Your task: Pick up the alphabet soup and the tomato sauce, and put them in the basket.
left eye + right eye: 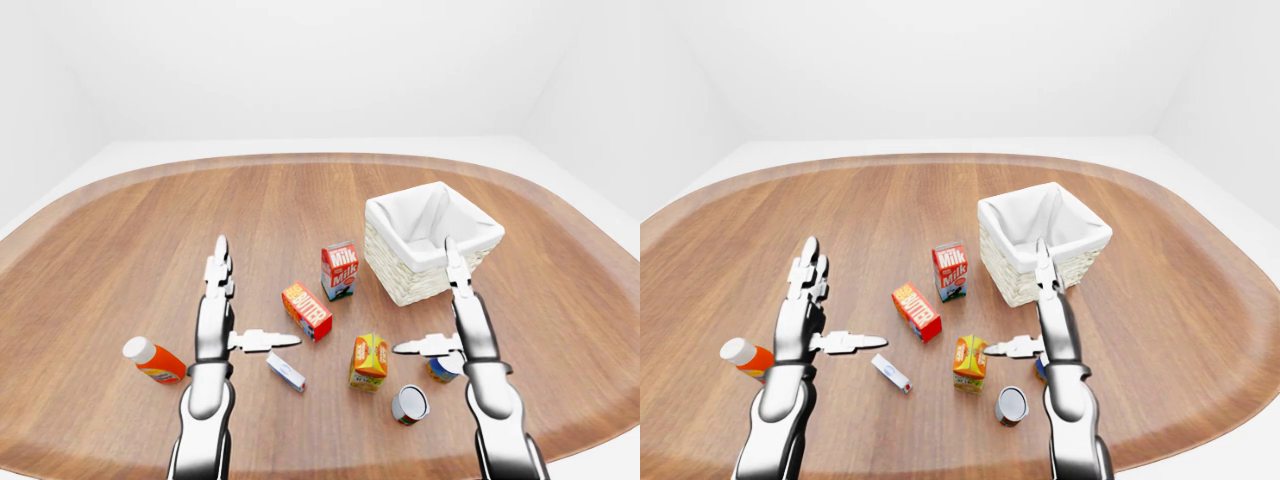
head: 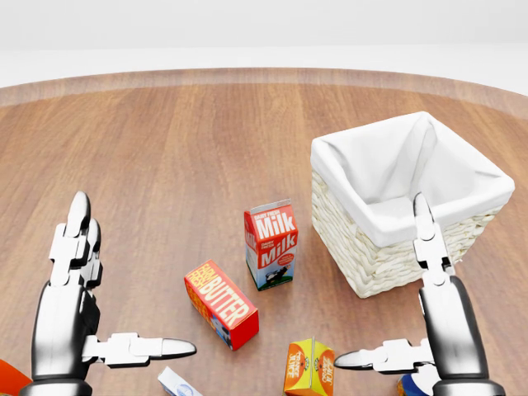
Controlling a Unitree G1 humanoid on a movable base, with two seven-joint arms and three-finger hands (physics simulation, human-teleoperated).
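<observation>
Both hands splayed above table

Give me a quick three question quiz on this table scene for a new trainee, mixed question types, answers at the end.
1. True or false: the white-lined basket already holds a can.
2. Multiple choice: which item stands nearest the basket in the left-eye view? A) milk carton B) orange-capped bottle C) butter box
3. Fill in: the silver can near the right hand lies on its ____.

Key:
1. False; only the white lining shows inside.
2. A
3. Side. Its round end faces the camera. Both the right hand and the left hand have their fingers spread and hold nothing.
</observation>
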